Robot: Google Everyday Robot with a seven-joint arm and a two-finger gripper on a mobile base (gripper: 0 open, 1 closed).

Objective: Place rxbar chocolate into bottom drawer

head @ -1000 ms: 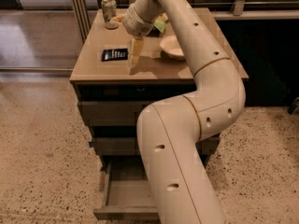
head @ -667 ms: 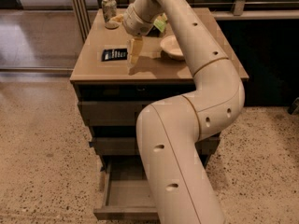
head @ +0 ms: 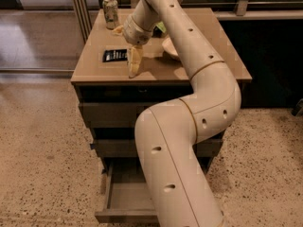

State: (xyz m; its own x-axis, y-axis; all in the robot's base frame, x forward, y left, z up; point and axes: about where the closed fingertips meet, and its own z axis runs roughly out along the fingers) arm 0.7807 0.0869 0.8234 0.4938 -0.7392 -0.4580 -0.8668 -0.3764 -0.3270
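Observation:
The rxbar chocolate [head: 115,55] lies flat on the wooden cabinet top [head: 94,67], a black wrapper with white lettering, left of centre. My gripper [head: 134,69] points down at the top just to the right of the bar, its tip at or close to the surface. The bar is not in the gripper. The bottom drawer [head: 124,215] is pulled out at floor level and shows a bare inside. My arm hides the drawer's right part.
A pale green can [head: 110,12] stands at the back left of the top. A bowl [head: 169,47] and a green bag [head: 160,28] sit behind my arm. The two upper drawers [head: 106,115] are closed. Speckled floor surrounds the cabinet.

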